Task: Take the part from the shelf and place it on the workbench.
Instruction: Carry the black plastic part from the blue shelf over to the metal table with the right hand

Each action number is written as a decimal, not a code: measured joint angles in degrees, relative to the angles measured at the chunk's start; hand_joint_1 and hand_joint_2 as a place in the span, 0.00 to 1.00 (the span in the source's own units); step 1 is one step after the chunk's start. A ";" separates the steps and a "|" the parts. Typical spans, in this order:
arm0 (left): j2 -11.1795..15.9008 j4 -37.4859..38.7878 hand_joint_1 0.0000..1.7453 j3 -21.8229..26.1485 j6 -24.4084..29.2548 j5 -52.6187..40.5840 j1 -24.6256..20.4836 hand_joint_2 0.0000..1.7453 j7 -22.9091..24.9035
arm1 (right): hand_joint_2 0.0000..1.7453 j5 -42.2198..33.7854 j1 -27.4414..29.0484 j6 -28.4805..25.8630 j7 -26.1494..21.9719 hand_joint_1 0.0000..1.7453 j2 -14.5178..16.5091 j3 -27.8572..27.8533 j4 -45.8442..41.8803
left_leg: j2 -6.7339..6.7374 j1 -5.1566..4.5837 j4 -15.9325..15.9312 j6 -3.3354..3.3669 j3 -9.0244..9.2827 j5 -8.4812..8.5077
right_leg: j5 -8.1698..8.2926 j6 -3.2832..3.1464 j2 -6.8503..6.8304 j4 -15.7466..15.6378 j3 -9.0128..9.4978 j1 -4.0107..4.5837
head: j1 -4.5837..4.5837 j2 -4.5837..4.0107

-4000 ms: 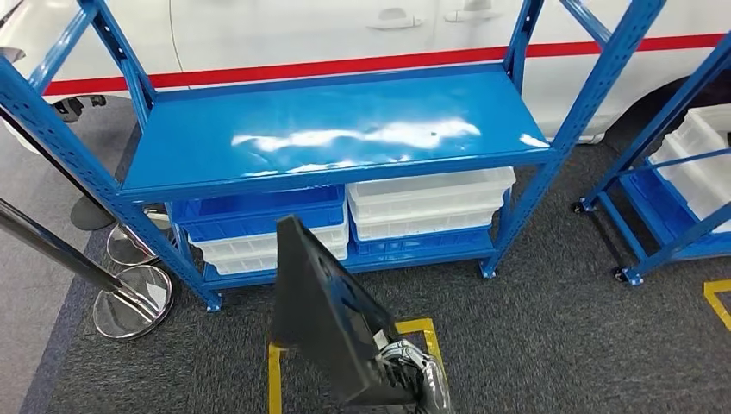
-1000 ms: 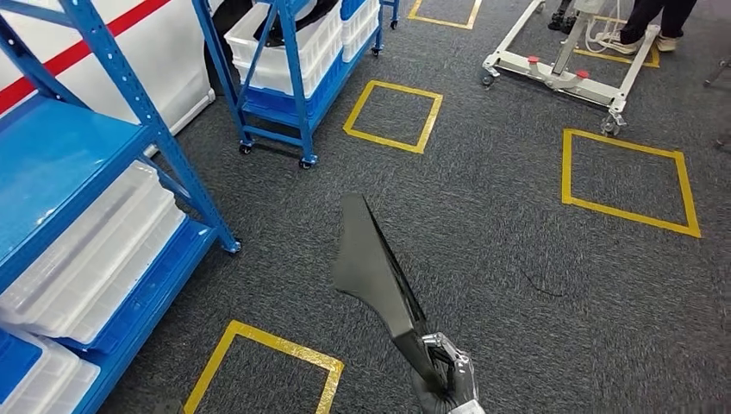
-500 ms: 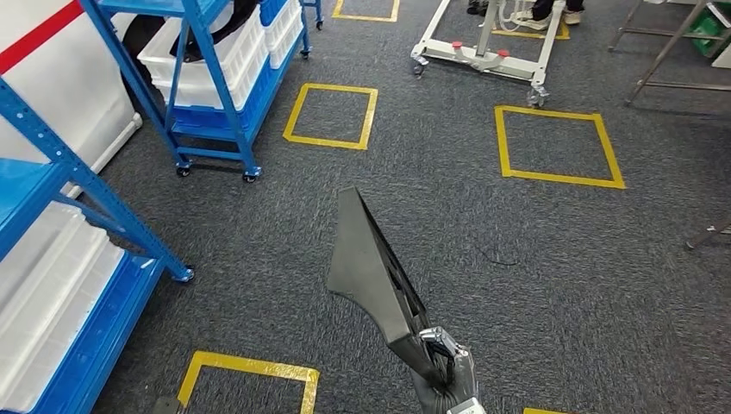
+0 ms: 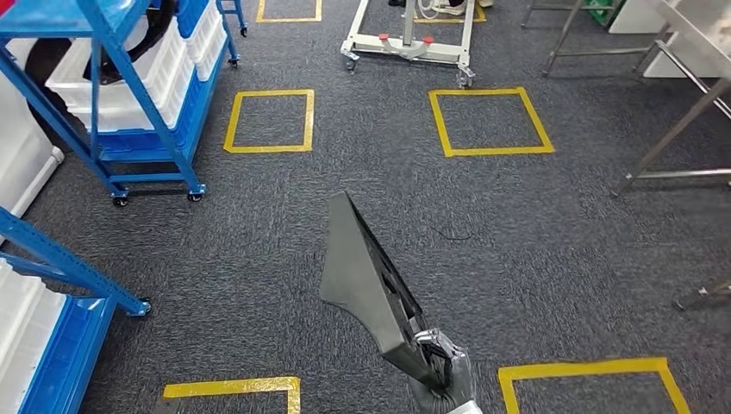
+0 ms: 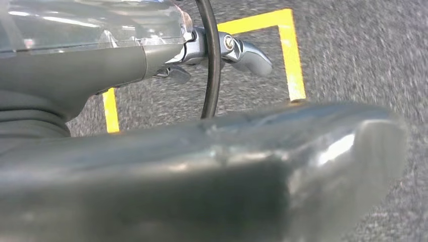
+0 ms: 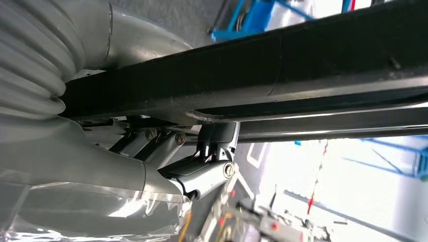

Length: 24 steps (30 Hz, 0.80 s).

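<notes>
Head view first: the right hand (image 4: 441, 378) sits low in the picture, fingers wrapped around the bottom end of a flat dark grey plastic part (image 4: 366, 280) with ribs and cut-outs on its inner face. The part stands on edge and leans up and away from the hand, over the speckled grey carpet floor (image 4: 534, 250). So it's off the shelf and carried in the air, touching nothing but the hand. A yellow tape square (image 4: 595, 373) lies on the carpet just to the right of the hand, with a bit of another tape square (image 4: 233, 388) off to its left. Further ahead of the hand there's a white wheeled metal frame (image 4: 405, 47), and ahead-left a blue steel rack on castors (image 4: 112, 112) loaded with white plastic bins (image 4: 146, 73). Legs of a steel workbench (image 4: 672, 129) show far ahead to the right.

Left wrist view: the left hand (image 5: 222, 50) hangs over the carpet with a yellow tape corner (image 5: 290, 55) beyond it. One metal fingertip pokes out, and the hand is open and holding nothing.

Right wrist view: the part (image 6: 282, 75) runs as a long black bar right across the hand (image 6: 202, 156), and the fingers (image 6: 207, 179) are clamped up against its underside.
</notes>
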 joint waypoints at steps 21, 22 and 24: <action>-0.09 -0.02 0.00 1.38 -0.06 -0.22 1.18 0.00 0.92 | 1.00 -1.66 1.75 -0.35 -0.01 1.00 -0.15 1.02 -4.18 | -6.89 0.90 -0.11 0.80 -1.12 1.18 | -2.93 1.10 7.22 6.43 -4.16 -0.52 | 0.02 0.00; -0.10 -0.02 0.00 1.43 -0.08 -0.27 1.34 0.00 1.03 | 1.00 -1.72 1.68 -0.41 -0.01 1.00 -0.18 1.02 -4.21 | -5.98 0.75 -0.19 0.99 -1.15 1.20 | -4.83 1.28 5.66 10.14 -5.95 -0.57 | 0.02 0.00; -0.12 -0.02 0.00 1.48 -0.17 -0.62 1.72 0.00 1.67 | 1.00 -1.83 1.74 -0.45 -0.01 1.00 -0.26 1.01 -4.20 | -4.04 0.57 -0.19 1.05 -1.18 1.10 | -6.55 1.60 4.49 15.35 -8.38 -0.82 | 0.01 0.00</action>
